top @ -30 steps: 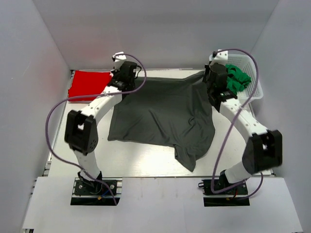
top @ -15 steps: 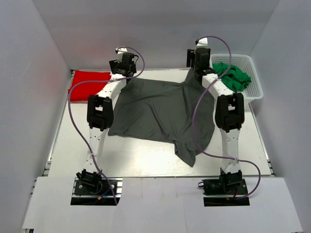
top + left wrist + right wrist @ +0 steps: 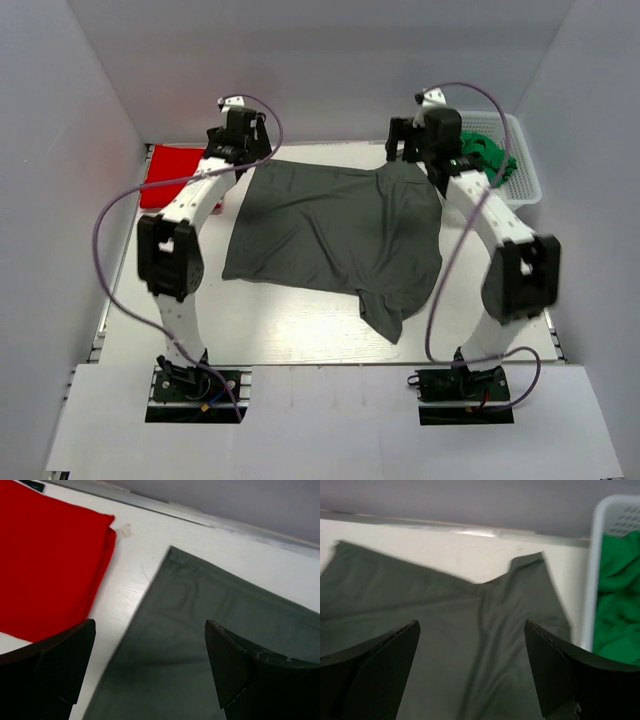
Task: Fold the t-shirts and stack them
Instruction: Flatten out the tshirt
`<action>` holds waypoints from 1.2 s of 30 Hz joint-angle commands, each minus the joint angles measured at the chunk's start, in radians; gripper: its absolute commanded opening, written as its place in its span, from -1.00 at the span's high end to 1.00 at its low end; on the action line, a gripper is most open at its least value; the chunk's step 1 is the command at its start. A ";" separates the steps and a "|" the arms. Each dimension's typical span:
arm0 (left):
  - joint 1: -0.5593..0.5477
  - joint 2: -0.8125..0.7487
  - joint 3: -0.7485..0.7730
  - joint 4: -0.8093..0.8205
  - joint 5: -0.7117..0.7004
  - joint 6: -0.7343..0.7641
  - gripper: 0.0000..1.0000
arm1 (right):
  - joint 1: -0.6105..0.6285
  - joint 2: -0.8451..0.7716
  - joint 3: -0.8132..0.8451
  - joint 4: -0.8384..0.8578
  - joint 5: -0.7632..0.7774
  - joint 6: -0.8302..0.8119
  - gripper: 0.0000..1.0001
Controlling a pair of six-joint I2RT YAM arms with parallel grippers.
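Risk lies chiefly in the next grasp, which has not yet been made. The grey shirt point(image 3: 335, 235) lies spread across the middle of the tabletop point(image 3: 290, 325). Its far edge is near the back wall, and its near right part is drawn into a rumpled tail pointing toward the arm bases. The red shirt point(image 3: 172, 172) lies folded at the far left, just beside the grey shirt's far left corner but apart from it.

The left claw point(image 3: 149, 630) hovers over that corner, released and holding nothing. The right claw point(image 3: 471, 625) hovers over the far right edge, likewise released and empty. A white basket point(image 3: 528, 185) of green cloth point(image 3: 490, 160) sits just to its right.

Hazards, as judged:

1. Should the left claw descend too far to its left, a finger may catch the red shirt's fold and drag it open.
2. The far right edge is notched and uneven. A grip on the small flap alone would likely lift only that flap and skew the fold.
3. Thin cloth lying flat offers little to pinch, so either claw may close on nothing.
4. If the rumpled tail is folded in unsmoothed, the result would probably be lumpy and stack poorly.
5. A right claw that strays outward may strike the basket rim.
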 commanded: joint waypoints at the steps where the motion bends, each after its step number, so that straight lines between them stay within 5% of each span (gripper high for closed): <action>1: -0.010 -0.167 -0.172 -0.054 0.158 -0.090 -1.00 | 0.018 -0.163 -0.206 -0.036 -0.169 0.119 -0.81; 11: -0.010 -0.312 -0.565 -0.027 0.316 -0.206 -1.00 | 0.039 -0.452 -0.685 -0.182 -0.276 0.346 -0.81; 21: 0.001 -0.434 -0.921 -0.010 0.351 -0.360 -1.00 | 0.025 -0.489 -0.886 -0.185 -0.272 0.406 -0.81; 36: 0.010 -0.523 -0.995 -0.149 0.172 -0.449 -1.00 | -0.093 -0.439 -0.957 -0.210 -0.143 0.374 -0.81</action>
